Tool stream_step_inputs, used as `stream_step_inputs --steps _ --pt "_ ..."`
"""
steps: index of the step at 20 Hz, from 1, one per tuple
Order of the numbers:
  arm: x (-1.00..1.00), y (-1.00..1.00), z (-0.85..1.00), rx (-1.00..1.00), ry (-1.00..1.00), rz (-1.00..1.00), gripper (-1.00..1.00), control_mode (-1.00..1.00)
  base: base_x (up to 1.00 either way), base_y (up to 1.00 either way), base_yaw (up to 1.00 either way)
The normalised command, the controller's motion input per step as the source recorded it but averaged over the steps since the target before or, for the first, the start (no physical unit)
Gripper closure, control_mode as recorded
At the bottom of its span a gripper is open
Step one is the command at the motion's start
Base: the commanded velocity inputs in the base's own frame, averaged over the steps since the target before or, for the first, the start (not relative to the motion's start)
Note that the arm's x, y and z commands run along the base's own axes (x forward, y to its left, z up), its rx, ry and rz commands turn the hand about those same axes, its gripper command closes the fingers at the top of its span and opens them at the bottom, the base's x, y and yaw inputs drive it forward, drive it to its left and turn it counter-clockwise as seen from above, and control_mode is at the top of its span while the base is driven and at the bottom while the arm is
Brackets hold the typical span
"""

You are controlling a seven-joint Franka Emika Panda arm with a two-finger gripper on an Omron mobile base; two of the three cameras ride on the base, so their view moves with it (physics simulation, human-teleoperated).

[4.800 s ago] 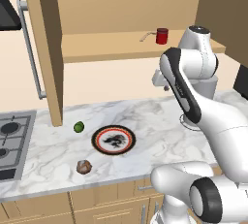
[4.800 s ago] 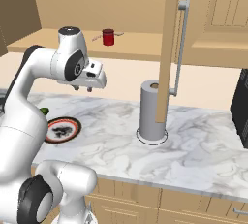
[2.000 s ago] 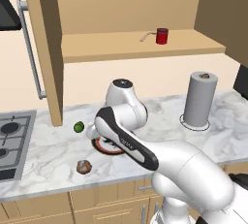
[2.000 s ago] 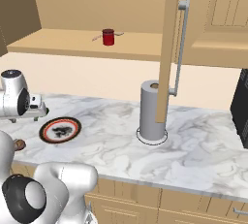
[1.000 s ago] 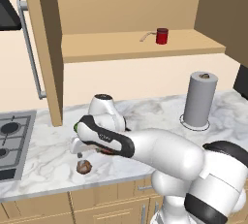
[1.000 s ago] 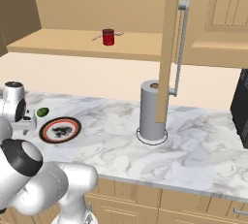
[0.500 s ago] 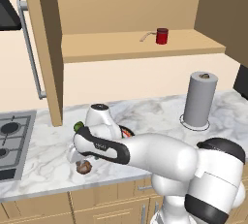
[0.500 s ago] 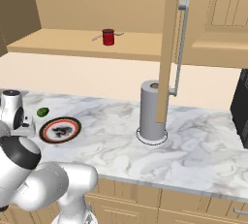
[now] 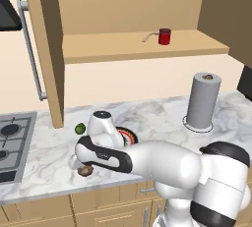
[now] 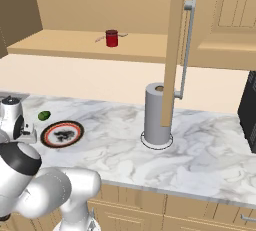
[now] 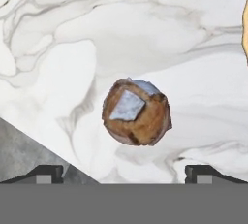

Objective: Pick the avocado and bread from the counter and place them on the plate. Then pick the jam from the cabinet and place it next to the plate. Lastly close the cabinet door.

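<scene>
In the left base view, the arm is bent low over the front of the counter (image 9: 162,118), and the bread (image 9: 85,171) is seen on the marble close by the hand, near the front edge. The avocado (image 9: 79,128) rests further back, beside the open cabinet door (image 9: 47,49), and the plate (image 9: 129,136) is largely covered by the wrist. The jam (image 9: 164,37) stands on the cabinet (image 9: 138,44) shelf; a paper-towel roll (image 9: 202,101) is placed well to the right.

In the right base view, the plate (image 10: 62,133) is shown bare, with the avocado (image 10: 44,115) just behind its left edge and the hand at the far left. Nothing has yet been placed on it.

In the hand view, the gripper (image 11: 124,173) is held wide apart and empty, and the bread (image 11: 136,111) is about midway between the fingertips (image 11: 46,173) sideways, but beyond their line, toward the top of the view. Being roundish, it offers no long axis to align with. No obstacle is seen around it; a slight shift toward the bread, then a descent, appears sufficient.
</scene>
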Motion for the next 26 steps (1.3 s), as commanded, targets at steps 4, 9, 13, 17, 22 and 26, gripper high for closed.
stream_step_inputs --steps 4,9,13,17,22,26 --pt "0.0 0.0 -0.01 0.0 0.0 0.0 -1.0 -1.0 0.0 0.0 0.0" --pt "0.0 0.0 0.0 0.0 0.0 -0.01 -1.0 -1.0 0.0 0.0 0.0" --pt "0.0 0.0 0.0 0.0 0.0 -0.01 -1.0 -1.0 0.0 0.0 0.0" --pt "0.03 0.0 0.0 0.0 0.0 -0.02 -1.0 -1.0 0.0 0.0 0.0" --pt "0.13 0.01 -0.01 0.0 0.0 -0.06 -1.0 -1.0 0.0 0.0 0.0" --pt "0.18 0.04 -0.03 0.0 0.0 -0.07 -1.0 -1.0 0.0 0.0 0.0"
